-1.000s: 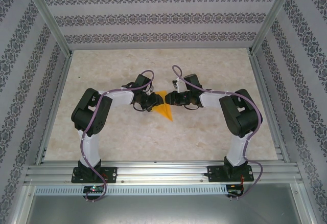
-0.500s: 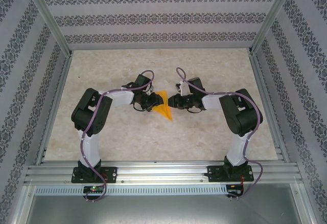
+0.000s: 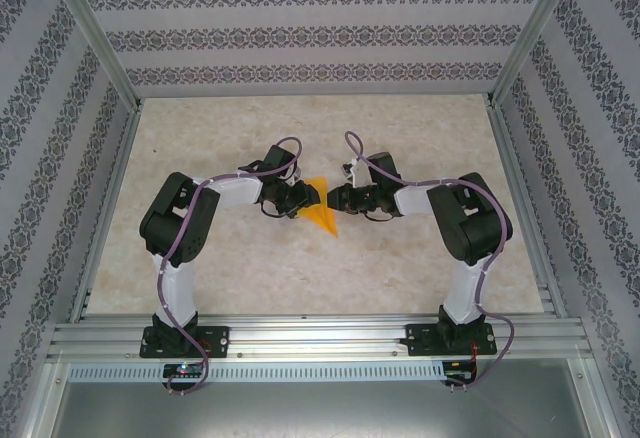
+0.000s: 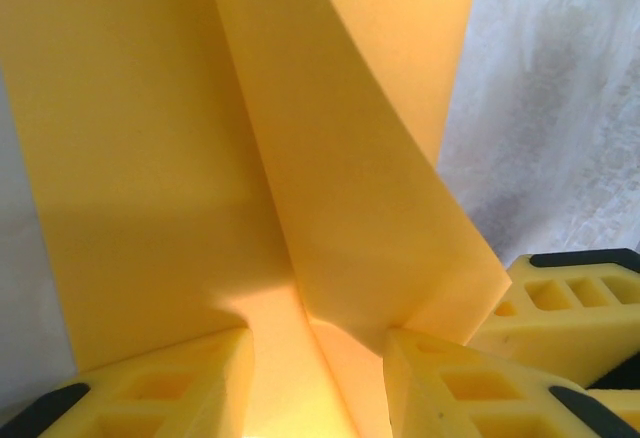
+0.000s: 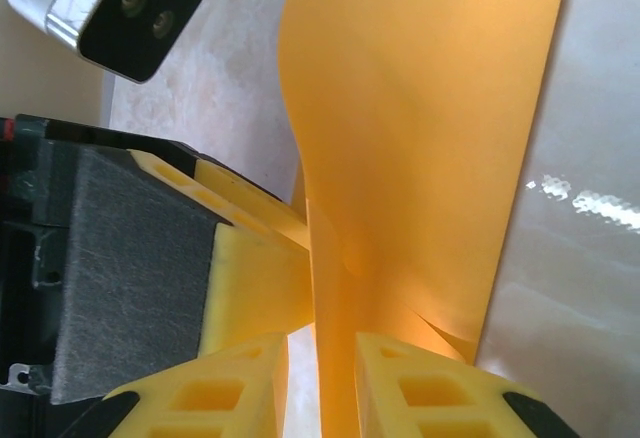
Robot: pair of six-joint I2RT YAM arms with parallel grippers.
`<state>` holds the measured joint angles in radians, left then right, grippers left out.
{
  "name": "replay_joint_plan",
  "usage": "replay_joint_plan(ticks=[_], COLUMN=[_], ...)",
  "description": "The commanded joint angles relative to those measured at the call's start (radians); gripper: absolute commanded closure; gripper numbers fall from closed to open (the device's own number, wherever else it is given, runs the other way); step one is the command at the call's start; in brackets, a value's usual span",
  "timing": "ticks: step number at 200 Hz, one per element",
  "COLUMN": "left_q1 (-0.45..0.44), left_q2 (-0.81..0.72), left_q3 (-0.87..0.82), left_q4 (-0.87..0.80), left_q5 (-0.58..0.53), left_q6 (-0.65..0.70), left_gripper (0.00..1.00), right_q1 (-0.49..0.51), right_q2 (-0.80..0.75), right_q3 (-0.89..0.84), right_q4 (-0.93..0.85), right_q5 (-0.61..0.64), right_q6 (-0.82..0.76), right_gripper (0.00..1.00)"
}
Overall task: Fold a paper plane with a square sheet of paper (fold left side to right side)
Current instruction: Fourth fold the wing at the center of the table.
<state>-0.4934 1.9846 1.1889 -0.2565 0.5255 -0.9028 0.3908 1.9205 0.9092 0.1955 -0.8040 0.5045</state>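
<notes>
Left gripper (image 4: pixel 318 346): the jaws stand apart, straddling a raised crease of the orange paper (image 4: pixel 150 158) without clamping it. One flap curls up against its right-hand finger (image 4: pixel 450 388), and the other panel runs flat ahead of the tips. Right gripper (image 5: pixel 322 350): narrow gap, the sheet standing on edge inside it. Pinched or loose, can't tell. Outside both pairs of jaws, pale marbled table (image 5: pixel 600 158).

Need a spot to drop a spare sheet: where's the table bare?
Bare table along the back wall; also the near strip between the arm bases. Crowded mid-table: left gripper and right gripper meet at the orange paper.
</notes>
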Motion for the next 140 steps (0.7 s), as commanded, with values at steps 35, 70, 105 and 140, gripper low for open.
replay_joint_plan(ticks=[35, 70, 105, 140], left_q1=[-0.015, -0.016, -0.015, -0.016], left_q2=[0.042, 0.043, 0.043, 0.043], left_q3=[0.003, 0.0, 0.0, 0.001], left_q4=[-0.047, -0.046, -0.046, -0.047], left_q5=[-0.044, -0.044, -0.044, -0.044], left_q6=[0.018, 0.018, 0.018, 0.018], left_gripper=[0.59, 0.59, 0.59, 0.59], right_q1=[0.014, 0.02, 0.02, 0.011], right_q2=[0.033, 0.039, 0.03, 0.013], right_q3=[0.022, 0.026, 0.024, 0.016], right_q4=[0.025, 0.027, 0.035, 0.032], right_q5=[-0.023, -0.025, -0.018, -0.02], right_q6=[0.003, 0.008, 0.009, 0.008], right_gripper=[0.75, 0.75, 0.75, 0.74])
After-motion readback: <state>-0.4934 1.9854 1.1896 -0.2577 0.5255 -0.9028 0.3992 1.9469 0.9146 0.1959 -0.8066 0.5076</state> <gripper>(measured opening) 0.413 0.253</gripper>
